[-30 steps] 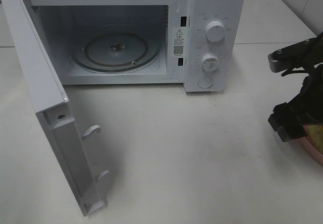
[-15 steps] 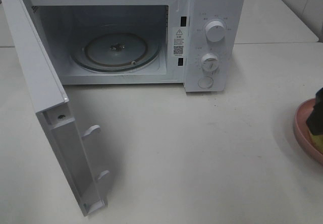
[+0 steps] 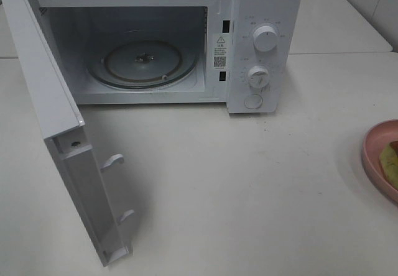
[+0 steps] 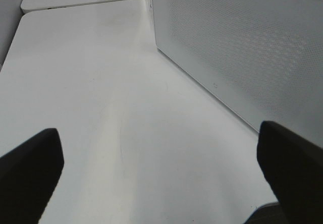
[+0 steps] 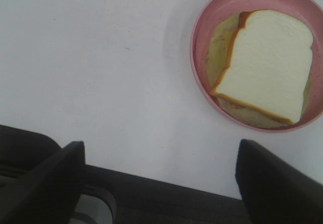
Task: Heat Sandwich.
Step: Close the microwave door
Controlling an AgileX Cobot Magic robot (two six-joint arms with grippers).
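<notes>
The sandwich (image 5: pixel 267 65), white bread with a tan crust over pale filling, lies on a round pink plate (image 5: pixel 202 27). In the exterior high view only a yellow-green sliver of the sandwich (image 3: pixel 390 161) and part of the plate (image 3: pixel 373 158) show at the right edge. My right gripper (image 5: pixel 161 147) hovers open over bare table, apart from the plate, with nothing between its fingers. My left gripper (image 4: pixel 161 173) is open and empty above the table, beside a white dotted panel (image 4: pixel 242 47). Neither arm shows in the exterior high view.
A white microwave (image 3: pixel 261 15) stands at the back with its door (image 3: pixel 56 114) swung wide toward the front left. Its glass turntable (image 3: pixel 143 61) is bare. Two knobs and a button sit on its right panel.
My right arm has pulled out of the exterior high view to the right, uncovering the pink plate. The microwave and its door have not moved.
</notes>
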